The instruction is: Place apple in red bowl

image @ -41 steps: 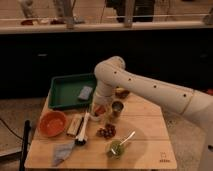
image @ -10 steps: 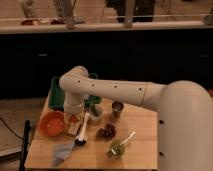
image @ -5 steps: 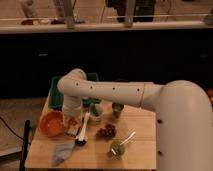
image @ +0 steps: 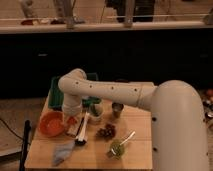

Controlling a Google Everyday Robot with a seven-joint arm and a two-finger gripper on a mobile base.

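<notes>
Beside the red bowl (image: 50, 123), a wide, shallow, smooth round dish near the wooden table (image: 140, 145)'s left edge, the gripper (image: 71, 120) hangs at the end of a thick, glossy white arm (image: 110, 91). An orange-red patch shows at its tip, just right of the bowl's rim (perhaps the apple, though I cannot tell, nor how the gripper is set). Behind the bowl lies a green rectangular tray (image: 56, 95). To the bowl's right sit a dark bumpy grape cluster (image: 106, 131) and a small metal cup (image: 117, 110); a crumpled grey cloth (image: 62, 151) lies in front.
</notes>
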